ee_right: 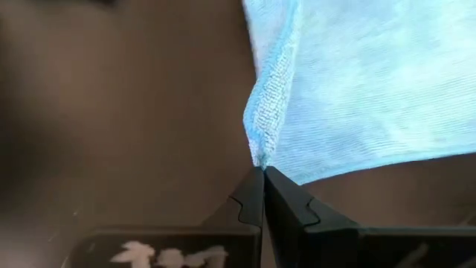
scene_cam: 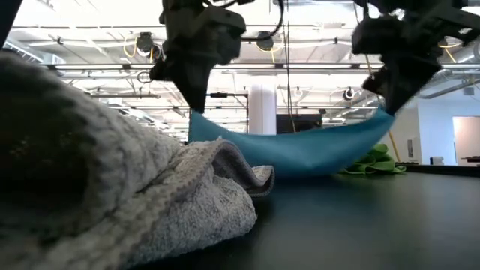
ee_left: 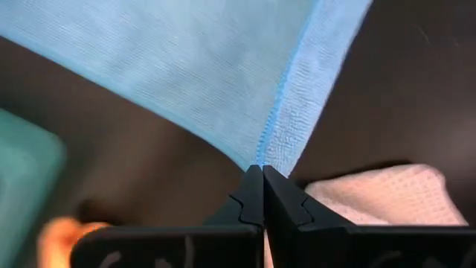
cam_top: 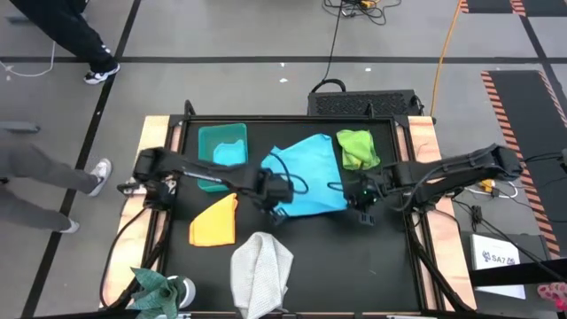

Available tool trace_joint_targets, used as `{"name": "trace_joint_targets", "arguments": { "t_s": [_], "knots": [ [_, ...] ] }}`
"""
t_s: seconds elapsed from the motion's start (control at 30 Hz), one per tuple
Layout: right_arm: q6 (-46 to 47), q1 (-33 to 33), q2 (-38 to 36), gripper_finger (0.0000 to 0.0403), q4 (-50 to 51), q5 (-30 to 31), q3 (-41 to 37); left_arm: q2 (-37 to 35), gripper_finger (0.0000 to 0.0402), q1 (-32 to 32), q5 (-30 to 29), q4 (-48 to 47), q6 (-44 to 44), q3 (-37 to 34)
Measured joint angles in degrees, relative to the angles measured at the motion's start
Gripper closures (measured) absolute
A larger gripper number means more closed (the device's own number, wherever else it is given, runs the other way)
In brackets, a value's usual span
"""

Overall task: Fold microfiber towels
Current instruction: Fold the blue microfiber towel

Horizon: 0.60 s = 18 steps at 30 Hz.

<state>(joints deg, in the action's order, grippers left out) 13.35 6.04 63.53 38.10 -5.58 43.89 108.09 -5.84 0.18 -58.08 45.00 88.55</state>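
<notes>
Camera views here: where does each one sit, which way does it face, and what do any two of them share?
High view: overhead, straight down on the table; both arms, light blue towel between them.
Low view: table height, level across; grey towel close, blue towel sagging between both grippers.
Left wrist view: behind the left gripper, shut on a towel corner.
Right wrist view: behind the right gripper, shut on another corner.
Shared: all four show the light blue towel.

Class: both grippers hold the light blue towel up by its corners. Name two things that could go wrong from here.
1. The left gripper and right gripper each pinch only the very tip of a corner of the light blue towel; one may slip out.
2. The sagging towel hangs near the grey towel and lime green towel and could drag across them.
</notes>
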Motion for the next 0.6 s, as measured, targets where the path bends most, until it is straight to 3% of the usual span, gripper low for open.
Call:
{"name": "trace_joint_targets", "arguments": {
  "t_s": [0.33, 0.6],
  "knots": [
    [8.54, 11.14, -0.04, 0.0403, -3.34, -2.56, -6.79, 5.75, 0.0401, -5.76, 4.52, 14.37, 8.64, 0.0],
    [11.71, 17.81, -0.02, 0.0403, -7.2, -3.28, -11.53, 7.61, 0.0401, -7.9, 4.05, 17.0, 12.6, 0.04]
  ]
}}
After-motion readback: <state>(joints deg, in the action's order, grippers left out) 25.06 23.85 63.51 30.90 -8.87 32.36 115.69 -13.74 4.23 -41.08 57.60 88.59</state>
